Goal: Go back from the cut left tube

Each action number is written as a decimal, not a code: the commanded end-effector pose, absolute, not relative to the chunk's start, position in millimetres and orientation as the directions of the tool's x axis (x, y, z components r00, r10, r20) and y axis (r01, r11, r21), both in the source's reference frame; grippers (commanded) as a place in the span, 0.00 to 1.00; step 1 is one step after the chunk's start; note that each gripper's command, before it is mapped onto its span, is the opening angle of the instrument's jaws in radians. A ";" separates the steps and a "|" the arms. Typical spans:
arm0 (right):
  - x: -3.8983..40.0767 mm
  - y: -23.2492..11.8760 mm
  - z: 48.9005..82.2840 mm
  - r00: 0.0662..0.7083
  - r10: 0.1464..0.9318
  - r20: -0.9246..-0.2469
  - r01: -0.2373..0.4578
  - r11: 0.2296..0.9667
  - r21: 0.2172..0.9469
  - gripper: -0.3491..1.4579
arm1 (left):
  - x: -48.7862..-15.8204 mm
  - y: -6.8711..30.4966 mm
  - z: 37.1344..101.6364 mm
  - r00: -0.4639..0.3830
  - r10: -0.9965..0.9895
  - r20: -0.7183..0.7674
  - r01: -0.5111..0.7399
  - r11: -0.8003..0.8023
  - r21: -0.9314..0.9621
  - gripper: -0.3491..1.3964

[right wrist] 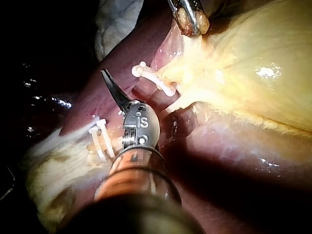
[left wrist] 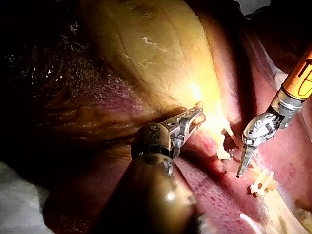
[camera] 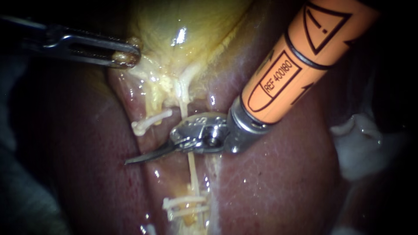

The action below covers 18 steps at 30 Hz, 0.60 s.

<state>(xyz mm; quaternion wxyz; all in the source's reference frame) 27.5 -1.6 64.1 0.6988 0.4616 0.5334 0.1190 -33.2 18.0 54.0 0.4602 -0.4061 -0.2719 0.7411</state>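
Orange-sleeved right instrument [camera: 146, 157] slants down, jaws together; left instrument [camera: 126, 55] lies level, clamped on gallbladder [camera: 187, 26].

Endoscope close over liver [camera: 283, 182], wrist views oblique, clips [camera: 185, 203] shared

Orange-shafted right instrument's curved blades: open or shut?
Shut. Curved blades of the orange-shafted right instrument lie together as one tapering point, no gap, nothing held.

Your right instrument [camera: 133, 159] holds its blades together just beside a clip [camera: 150, 122], while your left instrument [camera: 126, 56] grips the gallbladder [camera: 183, 26].
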 end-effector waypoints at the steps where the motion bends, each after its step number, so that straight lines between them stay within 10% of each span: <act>1: 27.4 -1.6 64.1 0.404 0.658 -0.636 0.328 0.545 0.772 0.00 | -33.2 18.0 54.0 -0.247 0.903 -0.352 -0.460 -0.429 -0.777 0.00; 3: 27.4 -1.7 63.9 0.401 0.659 -0.636 0.321 0.549 0.772 0.05 | -33.2 18.0 54.1 -0.247 0.903 -0.352 -0.460 -0.429 -0.777 0.00; 4: 27.4 -1.8 63.8 0.399 0.661 -0.636 0.315 0.553 0.772 0.36 | -33.1 18.0 54.1 -0.246 0.903 -0.353 -0.462 -0.429 -0.776 0.00; 7: 27.5 -2.0 63.6 0.388 0.667 -0.636 0.284 0.570 0.771 0.76 | -33.1 18.1 54.2 -0.246 0.903 -0.353 -0.462 -0.429 -0.776 0.00; 18: 27.6 -2.0 63.5 0.380 0.672 -0.636 0.259 0.583 0.770 0.94 | -33.0 18.2 54.3 -0.245 0.903 -0.353 -0.464 -0.429 -0.775 0.00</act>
